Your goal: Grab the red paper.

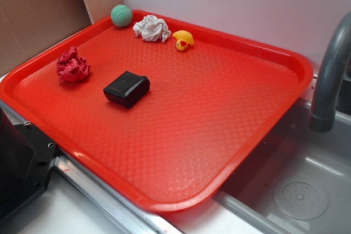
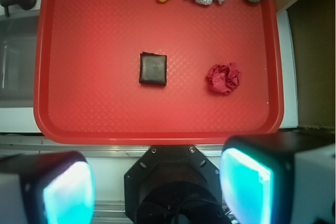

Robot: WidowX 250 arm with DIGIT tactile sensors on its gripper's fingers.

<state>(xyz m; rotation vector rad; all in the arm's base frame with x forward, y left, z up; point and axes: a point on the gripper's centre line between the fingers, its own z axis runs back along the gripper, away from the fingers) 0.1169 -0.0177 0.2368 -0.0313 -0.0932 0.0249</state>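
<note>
Gripper (image 2: 157,192) in the wrist view: two boxy fingers (image 2: 68,192) with glowing cyan pads, jaws spread wide, holding nothing, hanging over the near rim of the tray (image 1: 274,113), a red plastic rectangle with pebbled surface. Red paper (image 1: 72,66), a crumpled crimson wad, lies near the tray's edge, beside a flat black block (image 1: 126,88). Along the far rim: dimpled green ball (image 1: 121,15), wrinkled white paper (image 1: 152,28), yellow duck (image 1: 183,39).
</note>
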